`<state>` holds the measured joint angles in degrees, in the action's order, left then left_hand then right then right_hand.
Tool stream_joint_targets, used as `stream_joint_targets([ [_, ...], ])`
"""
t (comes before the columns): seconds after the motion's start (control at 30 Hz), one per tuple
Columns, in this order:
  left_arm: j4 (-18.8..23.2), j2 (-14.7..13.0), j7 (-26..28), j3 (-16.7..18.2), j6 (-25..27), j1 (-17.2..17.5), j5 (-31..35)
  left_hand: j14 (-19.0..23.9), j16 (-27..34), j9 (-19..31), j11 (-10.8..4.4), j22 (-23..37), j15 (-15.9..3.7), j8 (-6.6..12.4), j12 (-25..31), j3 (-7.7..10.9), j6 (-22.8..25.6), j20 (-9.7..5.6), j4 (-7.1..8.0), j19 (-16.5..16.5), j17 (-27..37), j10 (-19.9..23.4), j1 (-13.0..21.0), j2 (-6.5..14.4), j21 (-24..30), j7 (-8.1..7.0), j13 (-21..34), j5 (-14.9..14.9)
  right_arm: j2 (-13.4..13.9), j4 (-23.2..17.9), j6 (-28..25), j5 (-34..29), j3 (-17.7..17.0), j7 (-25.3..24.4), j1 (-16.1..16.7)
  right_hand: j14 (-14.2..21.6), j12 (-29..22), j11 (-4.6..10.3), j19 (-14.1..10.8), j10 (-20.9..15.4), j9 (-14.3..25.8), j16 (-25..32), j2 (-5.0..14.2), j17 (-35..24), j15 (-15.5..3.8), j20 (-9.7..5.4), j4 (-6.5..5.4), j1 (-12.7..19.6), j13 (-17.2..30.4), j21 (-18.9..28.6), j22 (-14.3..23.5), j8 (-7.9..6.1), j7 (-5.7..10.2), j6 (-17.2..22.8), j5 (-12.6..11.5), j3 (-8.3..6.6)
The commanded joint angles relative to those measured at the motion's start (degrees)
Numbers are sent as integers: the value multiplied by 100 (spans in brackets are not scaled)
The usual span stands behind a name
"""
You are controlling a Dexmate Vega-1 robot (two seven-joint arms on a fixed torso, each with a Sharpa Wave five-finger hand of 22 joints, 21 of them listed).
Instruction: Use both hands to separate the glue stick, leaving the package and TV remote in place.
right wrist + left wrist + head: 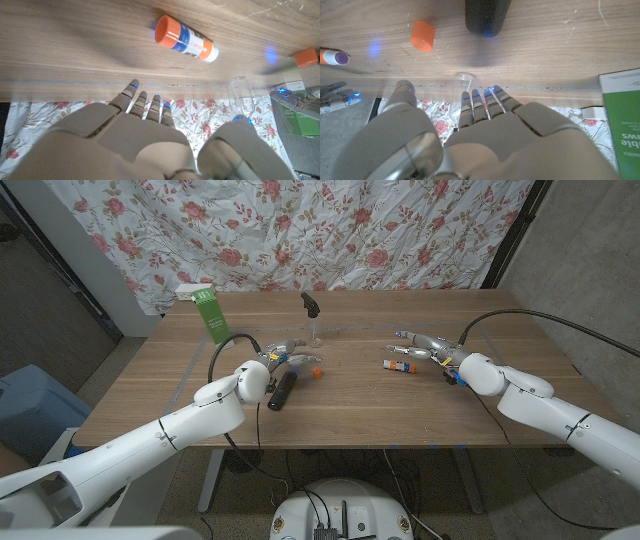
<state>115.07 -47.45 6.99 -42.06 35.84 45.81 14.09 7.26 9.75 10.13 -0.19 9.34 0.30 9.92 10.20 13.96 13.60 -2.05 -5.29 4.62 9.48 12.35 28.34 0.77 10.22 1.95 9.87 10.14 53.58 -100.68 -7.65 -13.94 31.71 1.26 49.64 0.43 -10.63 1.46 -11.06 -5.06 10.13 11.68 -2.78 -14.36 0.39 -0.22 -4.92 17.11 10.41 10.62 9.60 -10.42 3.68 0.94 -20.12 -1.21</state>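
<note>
The glue stick body (pixel 398 365) (pixel 186 38), white and blue with an orange end, lies on the wooden table (pixel 350 410) right of centre. Its tip (pixel 334 56) shows in the left wrist view. The orange cap (pixel 316 373) (pixel 422 35) (pixel 305 57) lies apart from it near the middle. My right hand (pixel 428 345) (pixel 140 135) hovers just beyond the body with fingers spread, holding nothing. Beside the cap my left hand (pixel 285 358) (pixel 470 130) reaches out, fingers extended and empty. The black TV remote (pixel 283 390) (pixel 488 17) lies next to the left hand. At the back left stands the green package (pixel 210 313) (pixel 622 120).
A clear spray bottle (pixel 314 320) (pixel 240 90) with a black head stands behind the cap, between the two hands. A flowered curtain (pixel 350 230) hangs behind the table. Bare wood stretches along the near edge and at the far right.
</note>
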Motion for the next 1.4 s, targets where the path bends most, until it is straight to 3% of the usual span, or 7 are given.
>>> stream_joint_targets([
  [0.03,-727,287,592,589,-1144,308,-579,44,38,-8,-20,18,13,50,35,51,92,-145,21,7,5,22,-33,116,33,46,8,1,-160,34,-148,151,-7,-285,-59,33,-53,9,-75,-100,0,60,58,10,6,6,-62,-83,16,41,-4,-51,41,82,25,14],
  [0.53,-1467,419,868,785,-2254,348,-762,86,42,-17,-14,17,13,90,62,96,243,-130,-2,56,0,82,-74,222,44,53,7,3,-419,151,-246,632,-114,-622,-1,159,-91,-51,-187,-274,-6,103,237,40,-15,-18,-200,-319,9,51,-7,-88,-8,259,61,45],
  [0.87,-2036,667,1112,984,-3021,414,-1073,145,50,-19,-38,17,-2,124,82,133,411,-116,-20,115,-1,153,-119,309,56,12,6,3,-580,264,-111,973,-203,-834,-9,213,-108,-85,-237,-381,-10,112,326,63,-22,-24,-252,-418,6,51,-9,-89,-7,335,77,56],
  [1.1,-2608,932,1182,1095,-3615,319,-1376,127,38,-20,-74,18,-3,106,63,167,426,-115,-27,112,0,116,-141,384,48,-4,6,8,-951,789,550,1517,-328,-1005,-73,239,-116,-97,-258,-454,-11,111,401,82,-43,-24,-277,-470,4,44,-11,-115,20,457,84,52],
  [1.4,-3412,1432,1186,1205,-4440,135,-1906,140,41,-20,-75,19,-11,100,63,192,452,-123,-15,142,4,120,-183,456,56,1,6,11,-1168,1227,823,1858,-311,-934,-297,252,-114,-109,-262,-491,-12,105,434,100,-47,-20,-283,-500,4,35,-12,-106,-8,479,90,56],
])
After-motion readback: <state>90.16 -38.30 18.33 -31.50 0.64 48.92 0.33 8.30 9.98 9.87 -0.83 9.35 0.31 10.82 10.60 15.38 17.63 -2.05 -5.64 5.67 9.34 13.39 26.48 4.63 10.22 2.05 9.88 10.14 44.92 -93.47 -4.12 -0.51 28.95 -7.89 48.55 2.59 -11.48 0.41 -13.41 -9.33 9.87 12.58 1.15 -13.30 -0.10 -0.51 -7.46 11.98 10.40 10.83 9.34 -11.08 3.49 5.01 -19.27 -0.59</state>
